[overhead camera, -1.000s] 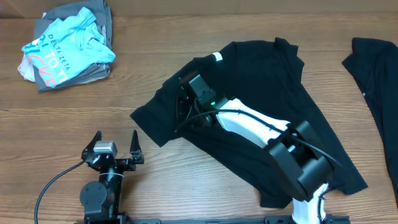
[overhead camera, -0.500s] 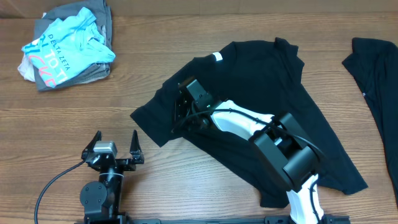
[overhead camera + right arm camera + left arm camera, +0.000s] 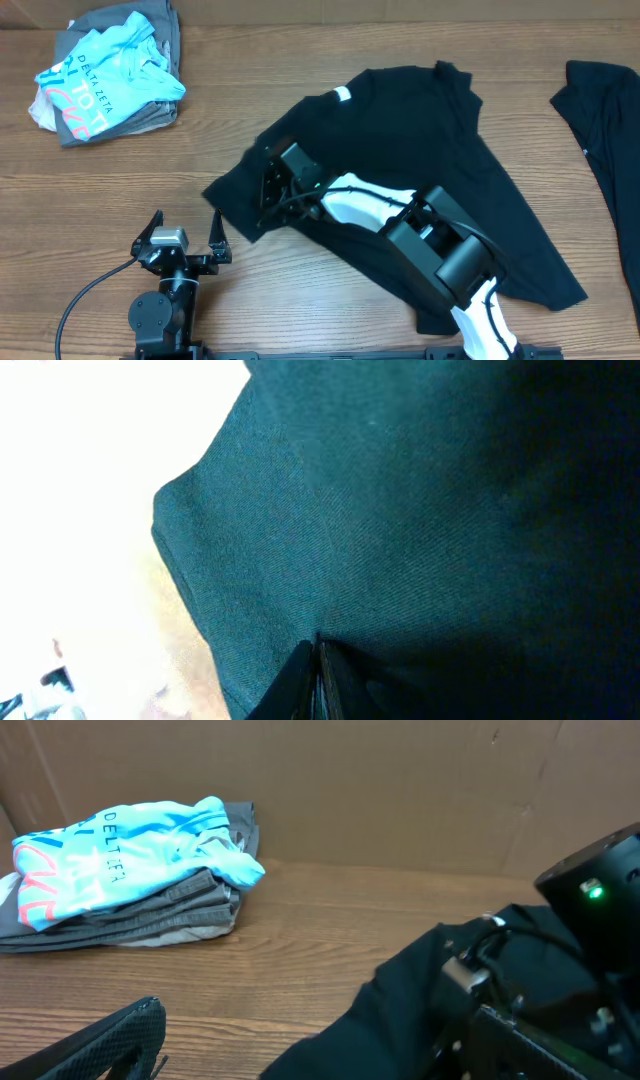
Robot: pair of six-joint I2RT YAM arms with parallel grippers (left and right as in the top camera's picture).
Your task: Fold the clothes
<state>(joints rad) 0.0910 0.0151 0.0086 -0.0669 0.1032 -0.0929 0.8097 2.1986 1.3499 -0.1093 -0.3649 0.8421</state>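
Observation:
A black short-sleeved T-shirt (image 3: pixel 420 150) with a small white tag (image 3: pixel 343 94) lies spread across the middle of the table. My right gripper (image 3: pixel 268 190) is shut on the shirt's left sleeve; in the right wrist view its fingers (image 3: pixel 318 660) pinch the dark cloth (image 3: pixel 400 510). My left gripper (image 3: pixel 186 226) is open and empty at the front left, fingers pointing level towards the back, just left of the sleeve edge. In the left wrist view the shirt (image 3: pixel 420 1010) and the right arm fill the right side.
A pile of clothes with a light blue printed shirt (image 3: pixel 105 70) on top sits at the back left, also in the left wrist view (image 3: pixel 120 860). Another black garment (image 3: pixel 605 130) lies at the right edge. A cardboard wall (image 3: pixel 400 780) backs the table.
My right gripper has dragged the T-shirt's left sleeve towards the front left; the shirt has shifted slightly that way. The left arm has not moved.

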